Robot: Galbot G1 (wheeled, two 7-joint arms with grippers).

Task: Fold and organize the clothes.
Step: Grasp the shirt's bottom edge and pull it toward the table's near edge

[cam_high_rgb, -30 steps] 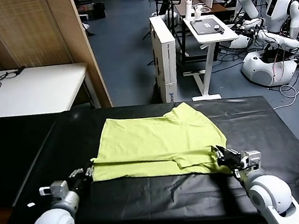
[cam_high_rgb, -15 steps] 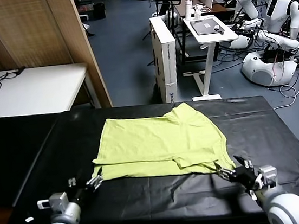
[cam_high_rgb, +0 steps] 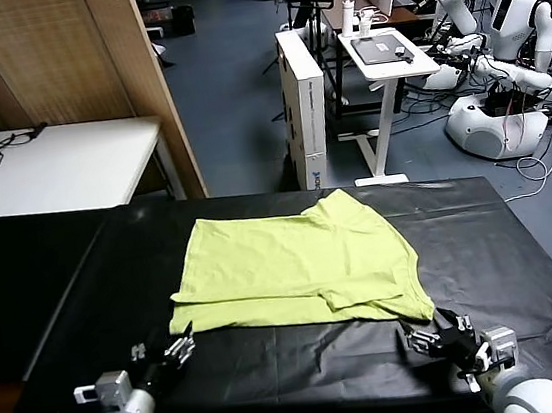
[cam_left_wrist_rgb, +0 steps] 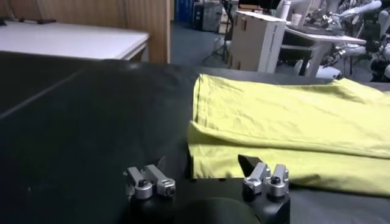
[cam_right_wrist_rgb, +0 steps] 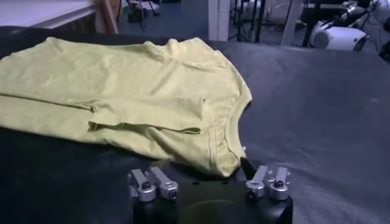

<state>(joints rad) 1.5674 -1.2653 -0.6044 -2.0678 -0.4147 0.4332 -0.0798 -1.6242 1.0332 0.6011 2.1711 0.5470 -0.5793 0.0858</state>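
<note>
The lime yellow-green T-shirt lies flat and folded on the black table, plain side up, with its collar at the near right corner. My left gripper is open and empty, just short of the shirt's near left corner. In the left wrist view the shirt's folded edge lies just beyond the left gripper. My right gripper is open and empty, just short of the near right corner. In the right wrist view the collar end of the shirt lies in front of the right gripper.
A white table stands at the back left beside a wooden partition. Beyond the black table's far edge are a white cabinet, a standing desk and other robots.
Both grippers were at the shirt's near corners; the left has opened wider, the right has partly closed, and both have drawn back toward me.
</note>
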